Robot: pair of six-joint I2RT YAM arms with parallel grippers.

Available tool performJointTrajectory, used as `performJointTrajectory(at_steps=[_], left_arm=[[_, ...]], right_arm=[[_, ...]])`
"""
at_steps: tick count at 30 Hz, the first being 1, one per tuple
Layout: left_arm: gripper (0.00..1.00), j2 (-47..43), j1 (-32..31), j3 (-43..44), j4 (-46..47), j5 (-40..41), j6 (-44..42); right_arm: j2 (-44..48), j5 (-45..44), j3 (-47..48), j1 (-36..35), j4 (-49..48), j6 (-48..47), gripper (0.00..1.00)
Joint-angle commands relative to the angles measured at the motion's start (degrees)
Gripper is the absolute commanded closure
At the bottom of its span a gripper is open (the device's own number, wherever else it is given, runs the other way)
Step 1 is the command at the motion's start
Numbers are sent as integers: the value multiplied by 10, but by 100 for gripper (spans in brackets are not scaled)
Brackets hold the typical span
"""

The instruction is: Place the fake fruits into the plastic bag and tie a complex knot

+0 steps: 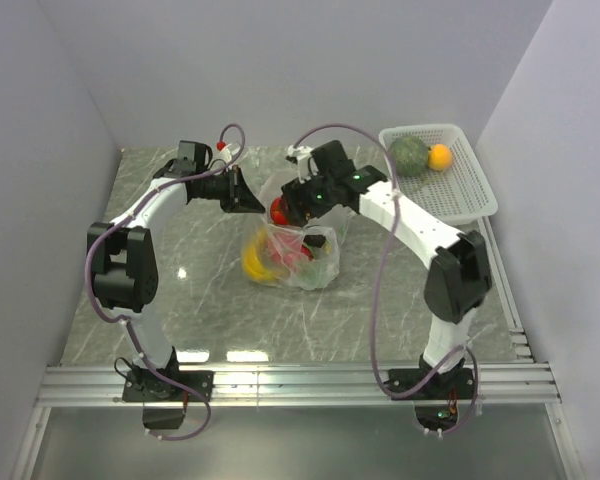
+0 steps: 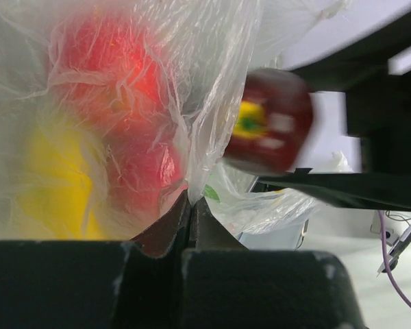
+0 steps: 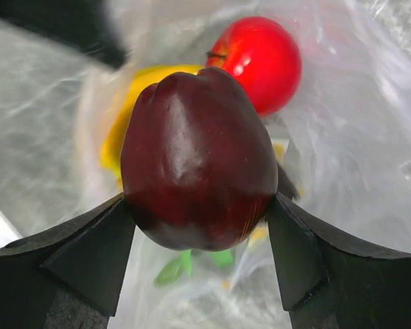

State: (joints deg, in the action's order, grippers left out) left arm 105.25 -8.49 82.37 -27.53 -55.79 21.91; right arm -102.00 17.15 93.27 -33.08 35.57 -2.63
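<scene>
At the centre of the right wrist view, the right gripper (image 3: 198,229) clamps a dark red apple-shaped fruit (image 3: 198,164) above the plastic bag (image 3: 356,137). Inside the bag lie a red ball (image 3: 260,62) and a yellow piece (image 3: 116,140). The left gripper (image 2: 192,216) pinches the bag's film, its jaws pressed together. In the upper right of the overhead view, a white basket (image 1: 470,190) holds a green melon (image 1: 408,155) and an orange fruit (image 1: 439,156).

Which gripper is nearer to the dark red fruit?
Right: the right gripper grips the dark red fruit directly. The left gripper pinches the plastic bag beside it, without touching the fruit.
</scene>
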Motion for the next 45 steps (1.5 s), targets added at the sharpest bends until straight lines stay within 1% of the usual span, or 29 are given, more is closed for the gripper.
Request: performJointTrajectory(at_steps=[1,2,4,8,10,14,15,17,18,21,24,25,26,28,31,32,33,35,36,37,38,39,40,42,43,44,45], left_arm=[[100,-19,-1,32,-5,-23,-11],[100,-18,-1,35,-11,-24,-13],[100,-16,-1,40,-17,-22,-20],[100,-16,-1,43,-16,-24,-23],[100,-13,-1,45,-11,-27,-21],[99,-10,-1,53,-12,-34,-19],[100,-12,0,54,-14,-37,-20],[100,-15,-1,53,-16,-38,-23],[100,-17,-1,52,-16,-38,-27],[99,-19,-1,48,-19,-35,-30],[99,-17,-1,47,-21,-32,-32],[99,-15,-1,47,-21,-31,-32],[100,-16,-1,49,-21,-30,-32],[100,-14,-1,51,-21,-27,-32],[99,-12,-1,53,-18,-27,-28],[99,-11,-1,53,-17,-27,-27],[100,-11,-1,53,-17,-26,-26],[100,-12,-1,52,-16,-24,-25],[100,-12,-1,52,-15,-24,-25],[100,-12,-1,52,-16,-24,-25],[99,-10,-1,52,-14,-24,-25],[100,-9,-1,51,-14,-25,-25],[100,-10,-1,51,-12,-25,-24],[100,-9,-1,49,-8,-24,-20],[99,-8,-1,49,-6,-25,-19],[99,-7,-1,50,-6,-23,-17],[100,-5,-1,50,-8,-24,-17]], right_arm=[[-54,-98,51,-7,-10,1,65],[-61,-125,59,-7,-7,1,65],[-65,-134,53,-8,-10,-4,65],[-48,-142,-7,-24,-33,-27,64],[-45,-143,-21,-32,-42,-32,63],[-70,-189,-19,-38,-31,-19,63],[-74,-200,-19,-39,-31,-18,59],[-83,-225,-15,-39,-28,-12,47],[-82,-225,-16,-38,-26,-11,35],[-54,-207,-19,-39,-24,-4,15],[-31,-177,-5,-37,-9,-1,10],[-10,-174,-4,-36,-8,0,7],[0,-147,0,-36,-6,-2,4],[28,-125,5,-31,1,-3,1],[58,-79,24,-17,20,-6,0],[66,-58,36,-10,27,-11,0],[75,-10,39,6,41,-14,0],[111,59,36,34,44,-28,0],[124,91,34,68,48,-31,0],[145,151,31,88,46,-28,0],[154,175,30,110,43,-19,0],[164,189,31,158,35,-11,0],[163,181,33,179,31,-2,0],[148,130,64,222,32,13,0],[121,105,78,263,30,21,0],[103,52,109,282,30,50,0],[64,30,128,297,29,60,0]])
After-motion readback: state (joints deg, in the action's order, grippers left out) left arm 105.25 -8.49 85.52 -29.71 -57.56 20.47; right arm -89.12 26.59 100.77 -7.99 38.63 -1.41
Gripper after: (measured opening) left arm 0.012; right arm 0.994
